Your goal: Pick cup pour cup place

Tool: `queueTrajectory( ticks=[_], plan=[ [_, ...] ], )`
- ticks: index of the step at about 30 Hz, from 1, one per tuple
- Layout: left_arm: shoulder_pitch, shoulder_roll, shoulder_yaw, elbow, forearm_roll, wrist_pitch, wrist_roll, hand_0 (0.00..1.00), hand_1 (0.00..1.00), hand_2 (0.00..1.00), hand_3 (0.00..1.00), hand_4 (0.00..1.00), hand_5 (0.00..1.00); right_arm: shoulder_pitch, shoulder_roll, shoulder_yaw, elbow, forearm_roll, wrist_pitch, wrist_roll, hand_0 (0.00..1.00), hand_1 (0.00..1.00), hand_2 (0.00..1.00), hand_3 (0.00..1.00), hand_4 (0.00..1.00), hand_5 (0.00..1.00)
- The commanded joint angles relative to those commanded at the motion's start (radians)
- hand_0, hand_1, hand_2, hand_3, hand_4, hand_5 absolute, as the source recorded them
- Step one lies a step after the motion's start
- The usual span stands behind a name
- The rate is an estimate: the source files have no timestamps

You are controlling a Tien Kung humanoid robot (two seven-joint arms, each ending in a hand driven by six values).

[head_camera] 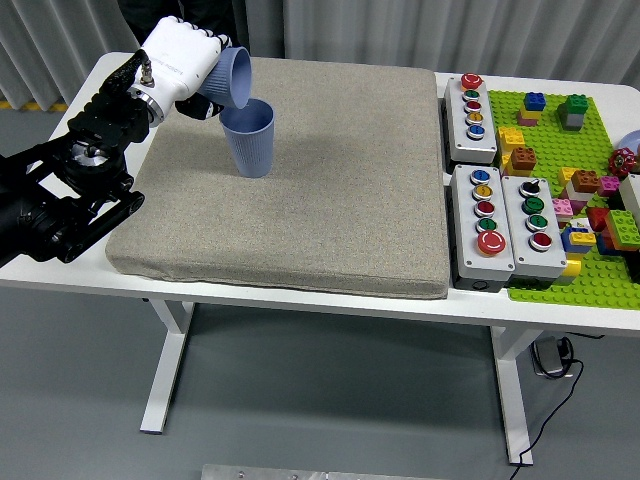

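A blue cup (250, 140) stands upright on the grey mat (330, 190), toward its far left. My left hand (185, 65), white with a black arm behind it, is shut on a second blue cup (232, 80). That held cup is tipped on its side, mouth facing right and down, just above the rim of the standing cup. What is inside either cup is hidden from this angle. My right hand is out of view.
Three grey button boxes (472, 105) (483, 220) (535, 225) sit right of the mat. A green baseplate (560, 150) with several loose bricks fills the table's right end. A dark-clothed person stands at the far edge behind my left hand.
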Motion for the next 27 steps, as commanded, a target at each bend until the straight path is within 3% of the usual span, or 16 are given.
queueTrajectory(
  ticks=[4,15,18,22,27],
  plan=[
    [0.005,-0.001,-0.005,0.006,-0.001,0.024,-0.011,0.524,0.491,0.522,0.552,0.802,0.232,0.001,0.000,0.001,0.000,-0.001,0.000,0.000,0.702,0.683,0.608,0.601,0.046,0.391],
    [0.047,-0.016,-0.079,0.040,-0.241,0.091,-0.063,0.523,0.490,0.520,0.553,0.803,0.229,0.005,0.001,0.001,0.000,0.001,0.000,0.001,0.702,0.683,0.608,0.602,0.045,0.391],
    [0.060,-0.016,-0.099,0.038,-0.270,0.101,-0.068,0.519,0.490,0.519,0.553,0.805,0.232,0.004,0.002,0.001,0.000,0.000,0.000,0.000,0.702,0.683,0.608,0.602,0.045,0.392],
    [0.089,-0.016,-0.136,0.028,-0.387,0.126,-0.085,0.519,0.490,0.519,0.553,0.805,0.232,0.002,0.003,0.003,0.000,-0.002,0.000,0.000,0.702,0.683,0.608,0.602,0.045,0.392],
    [0.144,-0.026,-0.202,0.009,-0.571,0.158,-0.153,0.519,0.489,0.517,0.553,0.810,0.243,-0.004,0.004,0.006,0.000,-0.009,0.002,-0.001,0.702,0.683,0.608,0.602,0.045,0.392]
  ],
)
